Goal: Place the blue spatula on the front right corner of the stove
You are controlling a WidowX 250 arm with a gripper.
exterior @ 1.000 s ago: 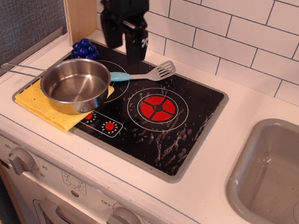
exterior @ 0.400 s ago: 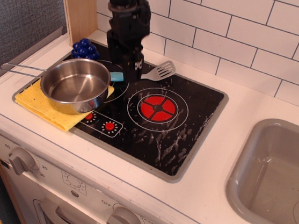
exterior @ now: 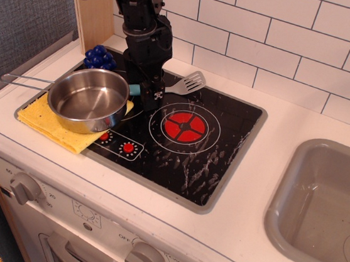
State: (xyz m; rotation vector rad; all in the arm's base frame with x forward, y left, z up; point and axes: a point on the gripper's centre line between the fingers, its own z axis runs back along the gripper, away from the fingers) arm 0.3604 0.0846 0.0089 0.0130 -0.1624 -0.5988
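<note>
Stove [exterior: 223, 149]: black glossy cooktop with grey rim, set into the white desk [exterior: 268, 198]; red centre burner [exterior: 184, 127] ringed in white, two small red dials [exterior: 118, 142] near its front edge, whitish smears across the right front area. Blue spatula [exterior: 190, 83]: lying on the rear left part of the stove, slotted silver-grey head pointing toward the tiled wall [exterior: 286, 42], light blue handle end showing just beside the pot rim. Pincer [exterior: 149, 94]: black, lowered over the spatula's handle at its middle, fingers down at the stove surface on either side of the handle; whether they are pressing on the handle cannot be told from this view. Steel pot [exterior: 89, 99]: empty, long wire handle pointing left, resting on a yellow cloth [exterior: 49, 124] that overlaps the stove's left front corner. Dark blue grape cluster [exterior: 99, 57]: at the stove's rear left corner, behind the pot. Grey sink [exterior: 318, 210]: to the right of the stove, well apart from it. Front right corner of the stove: bare glass with smears. Oven knobs [exterior: 26, 188]: grey, on the front panel below the desk edge.
</note>
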